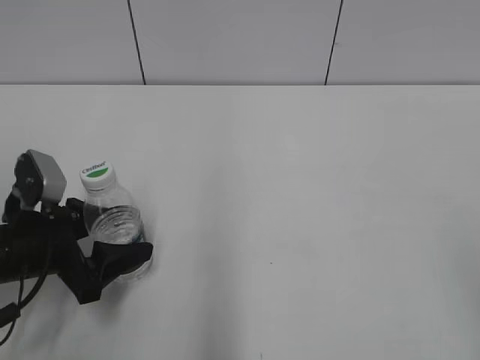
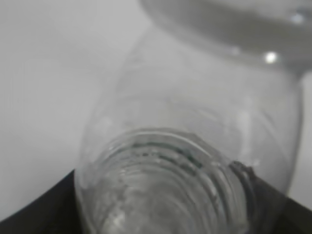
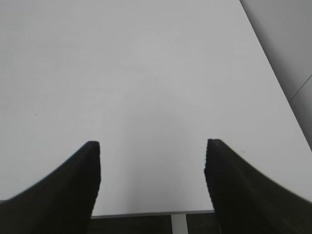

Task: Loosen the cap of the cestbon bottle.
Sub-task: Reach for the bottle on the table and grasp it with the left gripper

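The cestbon bottle [image 1: 112,216], small and clear with ribbed shoulders, stands upright at the left of the white table. Its white cap [image 1: 96,174] with a green oval is on top. My left gripper [image 1: 112,238] is shut on the bottle's lower body, with black fingers on both sides that hide most of the label band. In the left wrist view the bottle [image 2: 165,185] fills the frame, blurred, between the dark fingers. My right gripper [image 3: 152,161] is open and empty above the bare table; it is out of the exterior view.
The white table [image 1: 300,195] stretches right and back to a grey panelled wall [image 1: 240,37]. The right wrist view shows the table's edge [image 3: 146,213] just beneath the fingers and its side edge at the far right.
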